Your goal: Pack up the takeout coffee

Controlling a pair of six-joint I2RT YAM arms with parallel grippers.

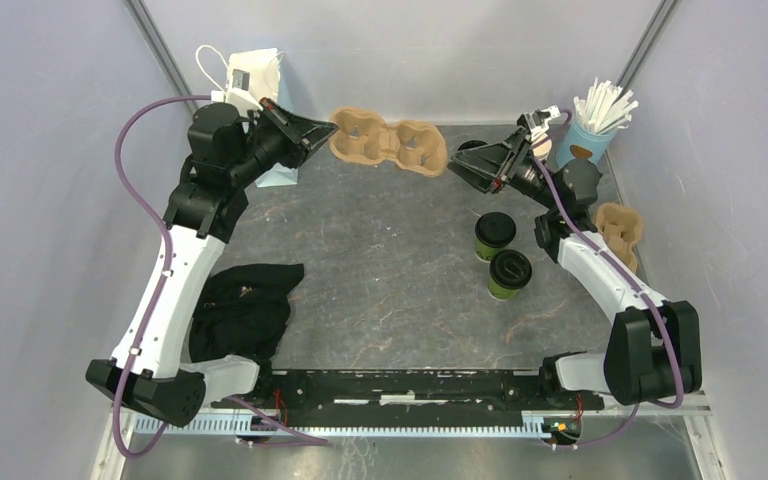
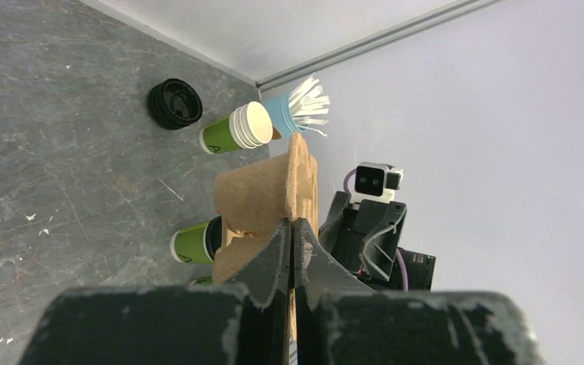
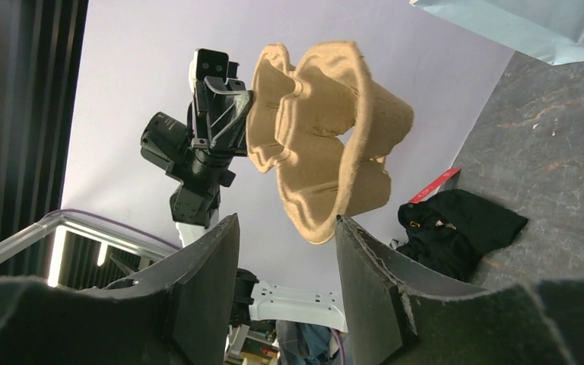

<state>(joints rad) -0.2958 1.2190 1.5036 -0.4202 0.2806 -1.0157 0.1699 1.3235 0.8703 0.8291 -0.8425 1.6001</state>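
Two takeout coffee cups, green with black lids, stand right of centre: one (image 1: 495, 235) and one nearer (image 1: 509, 272). My left gripper (image 1: 328, 131) is shut on the left rim of a brown cardboard cup carrier (image 1: 390, 146) and holds it up off the table at the back. In the left wrist view the jaws (image 2: 294, 232) pinch the carrier's edge (image 2: 262, 201), with one lidded cup (image 2: 195, 243) behind it. My right gripper (image 1: 452, 166) is open and empty at the carrier's right end. In the right wrist view (image 3: 287, 222) the carrier (image 3: 327, 137) hangs just beyond the open fingers.
A white paper bag (image 1: 255, 75) stands at the back left. A black cloth (image 1: 245, 310) lies front left. A blue cup of white stirrers (image 1: 592, 130) and spare carriers (image 1: 620, 228) sit at the right. Lidless cups (image 2: 236, 131) and loose black lids (image 2: 175, 103) lie at the back right.
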